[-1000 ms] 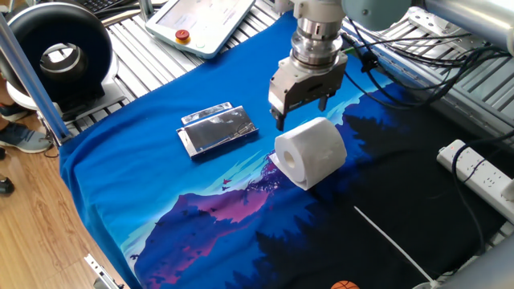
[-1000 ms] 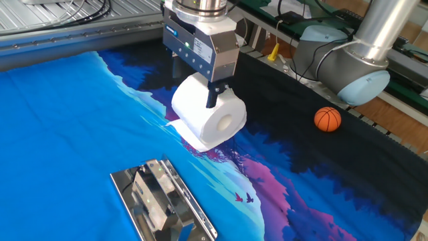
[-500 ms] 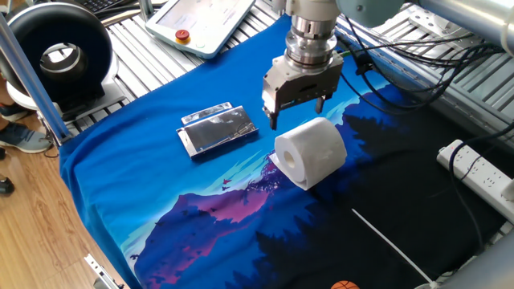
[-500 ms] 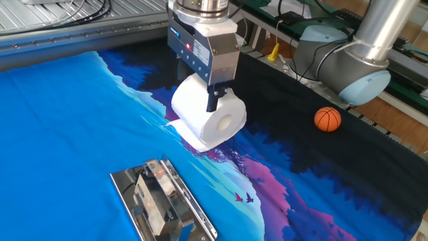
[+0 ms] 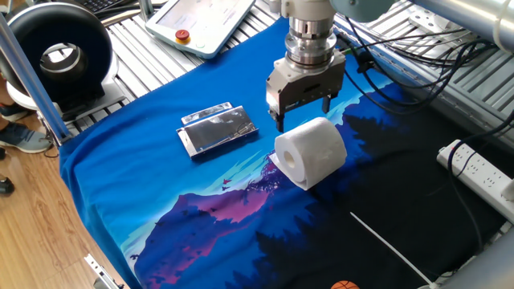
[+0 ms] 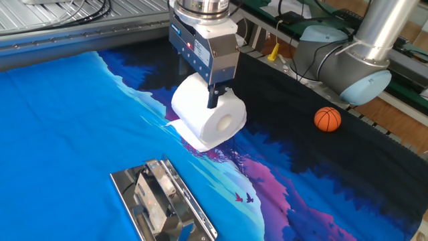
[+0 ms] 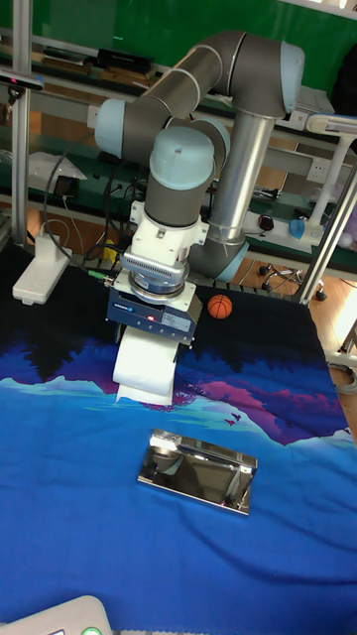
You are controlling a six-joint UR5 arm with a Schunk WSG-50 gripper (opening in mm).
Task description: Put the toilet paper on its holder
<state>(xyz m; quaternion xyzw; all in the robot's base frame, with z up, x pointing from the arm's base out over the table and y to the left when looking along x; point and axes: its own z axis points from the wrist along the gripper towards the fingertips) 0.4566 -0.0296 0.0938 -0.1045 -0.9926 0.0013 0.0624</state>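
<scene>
In one fixed view my gripper [image 5: 303,117] hangs just above the toilet paper [image 5: 312,152], fingers [image 5: 280,120] spread apart and empty, tips level with the roll's top back edge. The roll lies on its side near the middle of the surface [image 5: 161,160], hollow centre facing the front edge, a loose sheet tucked under it. The holder [image 5: 218,129] lies flat, apart from the roll, toward the edge where the white pendant [image 5: 205,22] sits on the metal slats.

In the other fixed view one finger [image 6: 212,98] reaches down in front of the roll [image 6: 208,118] and the roll's width sits between my two fingers. To grip well, I judge I should come straight down until the fingers straddle the flat ends, then close gently: soft tissue will squash, and the trailing sheet could drag. The holder [image 6: 162,199] is at the near edge, a low lip along one long side. A small orange ball [image 6: 328,119] rests on the dark part of the cloth.

In the tall fixed view the roll [image 7: 147,363] is directly beneath my gripper [image 7: 151,327], the holder [image 7: 197,470] closer to the camera. The surface is draped in a blue mountain-print cloth; behind are a green wall, shelving and cables.
</scene>
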